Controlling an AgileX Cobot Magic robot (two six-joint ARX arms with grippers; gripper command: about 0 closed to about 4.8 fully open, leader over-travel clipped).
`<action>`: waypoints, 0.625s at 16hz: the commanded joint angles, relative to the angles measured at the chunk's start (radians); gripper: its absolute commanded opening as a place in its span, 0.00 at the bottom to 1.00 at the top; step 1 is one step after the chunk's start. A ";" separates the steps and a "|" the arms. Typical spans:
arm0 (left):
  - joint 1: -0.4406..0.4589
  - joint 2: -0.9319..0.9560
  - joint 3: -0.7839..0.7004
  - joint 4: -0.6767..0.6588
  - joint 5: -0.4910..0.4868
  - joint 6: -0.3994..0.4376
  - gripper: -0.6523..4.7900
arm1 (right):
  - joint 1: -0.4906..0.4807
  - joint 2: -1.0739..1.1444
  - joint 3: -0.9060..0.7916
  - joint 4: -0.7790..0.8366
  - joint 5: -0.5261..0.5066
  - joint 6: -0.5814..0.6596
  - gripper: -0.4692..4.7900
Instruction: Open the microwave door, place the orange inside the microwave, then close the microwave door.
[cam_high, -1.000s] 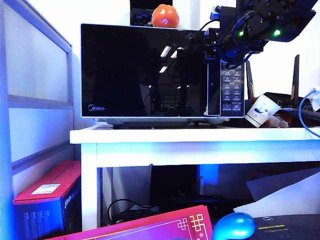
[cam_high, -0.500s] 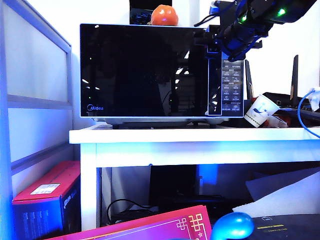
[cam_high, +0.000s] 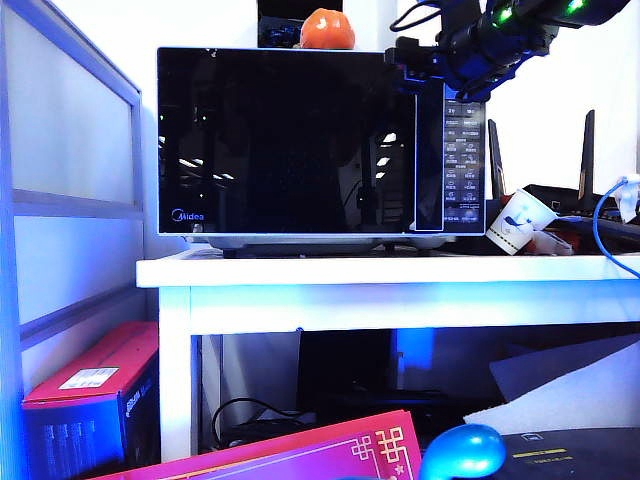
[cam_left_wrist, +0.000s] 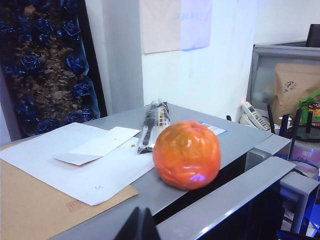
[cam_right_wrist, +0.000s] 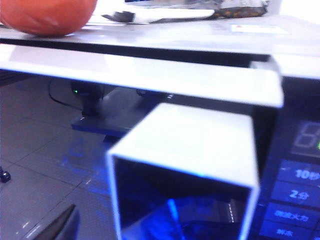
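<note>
The black-and-silver microwave (cam_high: 310, 140) stands on a white table (cam_high: 300, 272). Its glossy microwave door (cam_high: 280, 140) is ajar, and a dark gap shows behind the door's silver top edge (cam_left_wrist: 225, 200). The orange (cam_high: 327, 29) rests on the microwave's roof near the front edge, also as orange (cam_left_wrist: 186, 154) and orange (cam_right_wrist: 45, 15). My right gripper (cam_high: 410, 62) is open at the door's upper handle corner; one fingertip (cam_right_wrist: 60, 226) stands clear of the door's edge (cam_right_wrist: 185, 150). My left gripper (cam_left_wrist: 141, 227) is shut and empty, low over the roof just short of the orange.
White sheets and a brown envelope (cam_left_wrist: 85, 165) plus a wrapped packet (cam_left_wrist: 152, 122) lie on the roof behind the orange. A tipped white paper cup (cam_high: 522, 222) and a blue cable (cam_high: 603, 225) sit right of the microwave. A red box (cam_high: 95, 385) stands left of the table.
The door has swung a little outward. My right gripper has risen up and left along the handle corner and its jaws have widened off the door edge. The orange has stayed put.
</note>
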 joint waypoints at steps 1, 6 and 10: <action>0.000 -0.005 0.002 0.008 0.004 -0.003 0.11 | 0.010 -0.027 0.010 0.025 -0.132 -0.003 0.70; 0.000 -0.005 0.002 0.008 0.001 -0.003 0.11 | 0.010 -0.068 0.011 -0.011 -0.216 -0.003 0.69; 0.000 -0.005 0.002 0.008 0.000 -0.003 0.11 | 0.010 -0.114 0.011 -0.058 -0.254 -0.003 0.69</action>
